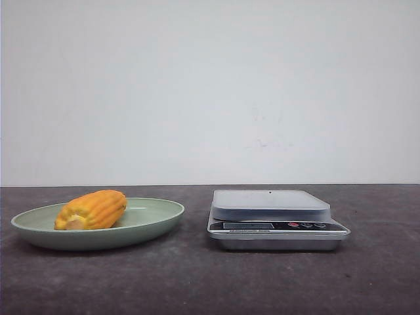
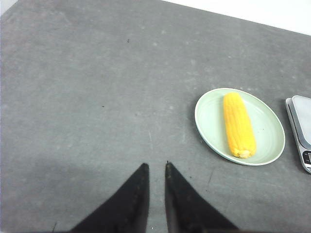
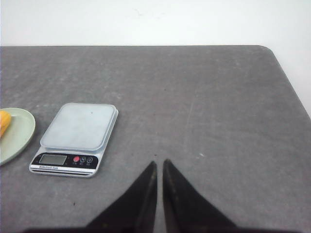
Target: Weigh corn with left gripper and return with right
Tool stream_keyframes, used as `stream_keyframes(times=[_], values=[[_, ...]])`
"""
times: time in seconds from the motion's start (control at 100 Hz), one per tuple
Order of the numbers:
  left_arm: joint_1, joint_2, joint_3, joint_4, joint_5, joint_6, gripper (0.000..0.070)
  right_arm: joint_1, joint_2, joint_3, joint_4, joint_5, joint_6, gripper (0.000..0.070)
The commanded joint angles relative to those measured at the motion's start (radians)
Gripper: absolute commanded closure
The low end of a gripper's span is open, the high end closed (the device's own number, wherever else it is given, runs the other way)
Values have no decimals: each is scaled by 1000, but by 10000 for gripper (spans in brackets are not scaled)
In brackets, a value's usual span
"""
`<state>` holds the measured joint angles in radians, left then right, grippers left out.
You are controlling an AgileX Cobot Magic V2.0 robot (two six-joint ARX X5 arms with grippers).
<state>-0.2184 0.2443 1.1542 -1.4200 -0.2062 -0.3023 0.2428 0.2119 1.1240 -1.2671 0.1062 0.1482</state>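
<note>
Scale (image 1: 275,220) sits beside plate (image 1: 147,226) holding corn (image 1: 92,210)

- A shallow, pale green round plate (image 1: 154,216) sits on the left part of the table.
- A silver digital kitchen scale (image 1: 275,220) with a flat grey weighing platform stands just right of the plate, apart from it; its front panel has a blank display and small buttons, one seemingly red.
- A dark grey, matte table surface (image 1: 210,282) carries both.
- A plain white wall (image 1: 210,92) rises behind.
</note>
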Motion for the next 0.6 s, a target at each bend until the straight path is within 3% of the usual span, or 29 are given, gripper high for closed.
stream_keyframes(times=[0.0, 0.59], values=[[-1, 0, 12, -3, 2, 13, 683, 2, -2, 14, -2, 0, 8, 689], [-1, 0, 12, 0, 1, 14, 683, 3, -2, 14, 6, 0, 8, 689]])
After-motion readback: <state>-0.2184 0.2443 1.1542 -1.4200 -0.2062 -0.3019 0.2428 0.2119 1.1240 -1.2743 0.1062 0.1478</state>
